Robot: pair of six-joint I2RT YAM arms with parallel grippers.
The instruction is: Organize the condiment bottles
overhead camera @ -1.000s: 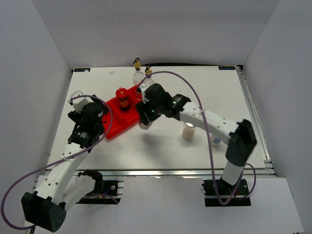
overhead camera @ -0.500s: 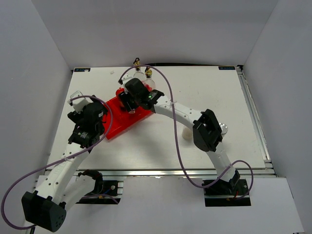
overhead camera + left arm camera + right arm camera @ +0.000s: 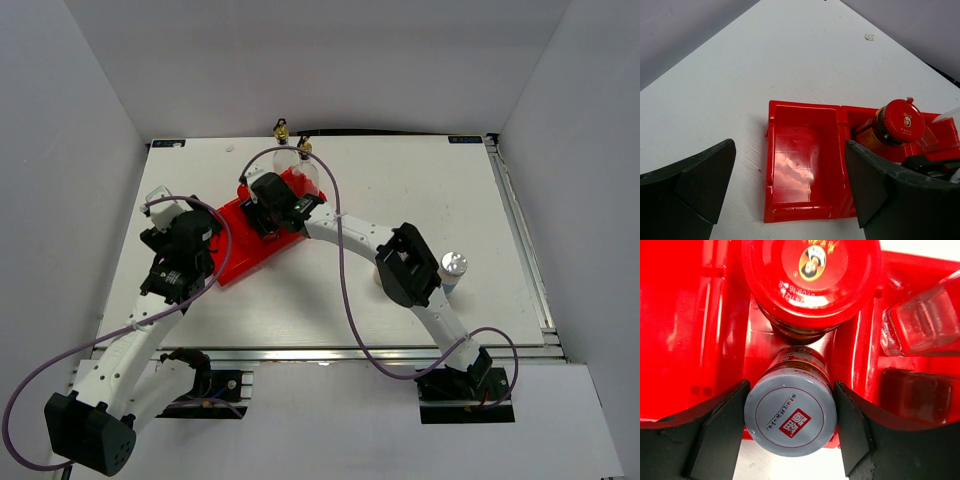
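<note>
My right gripper (image 3: 790,420) is shut on a brown grey-lidded jar (image 3: 790,416) and holds it upright in the middle compartment of the red divided tray (image 3: 240,255). The grey-lidded jar is right beside the red-lidded dark jar (image 3: 810,270). A clear glass bottle (image 3: 925,315) stands in the compartment to the right. In the top view two glass bottles with gold pourers stand at the tray's far end, side by side. My left gripper (image 3: 789,170) is open and empty over the tray's empty end compartment (image 3: 800,160).
A silver-lidded shaker (image 3: 453,268) stands at the right of the table. A second shaker (image 3: 379,279) is mostly hidden behind the right arm's elbow. The right arm stretches across the middle of the table to the tray.
My right gripper has carried the grey-lidded jar from in front of the tray up over it and set it down into the middle compartment beside the red-lidded jar. The left arm has not moved.
</note>
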